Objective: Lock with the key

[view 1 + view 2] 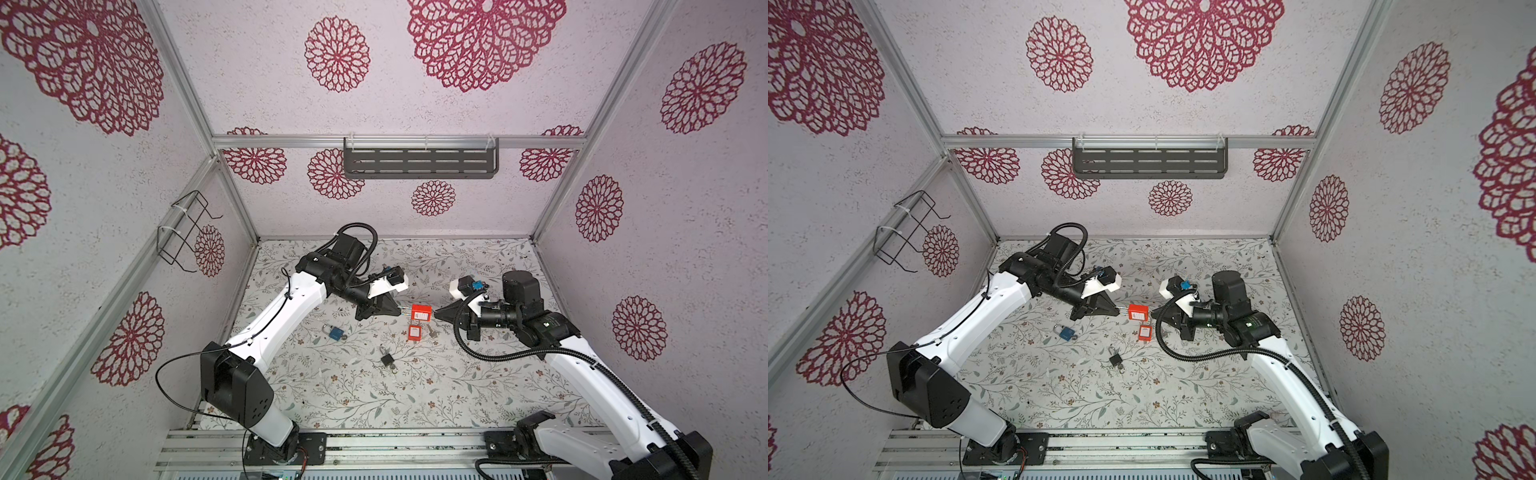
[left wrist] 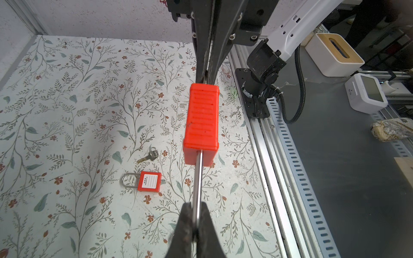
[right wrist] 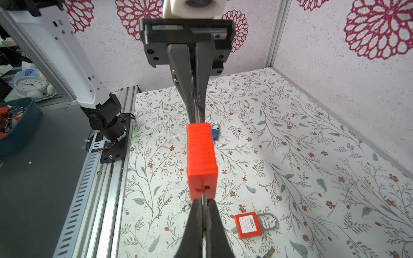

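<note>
A red padlock (image 1: 420, 312) (image 1: 1138, 312) hangs level above the floral table, between both arms. My left gripper (image 1: 400, 309) (image 2: 196, 205) is shut on its steel shackle (image 2: 197, 178). From the opposite side, my right gripper (image 1: 434, 316) (image 3: 203, 202) is shut on the key (image 3: 204, 197). The key's blade sits in the slot at the bottom of the padlock body (image 3: 201, 158). Most of the key is hidden between the fingers.
On the table below lie a smaller red padlock (image 1: 414, 332) (image 2: 149, 181) (image 3: 248, 225), a loose key (image 2: 148, 156), a blue padlock (image 1: 336, 332) (image 3: 215, 131) and a black padlock (image 1: 387, 359). Walls enclose three sides; a slotted rail (image 2: 290, 156) runs along the front.
</note>
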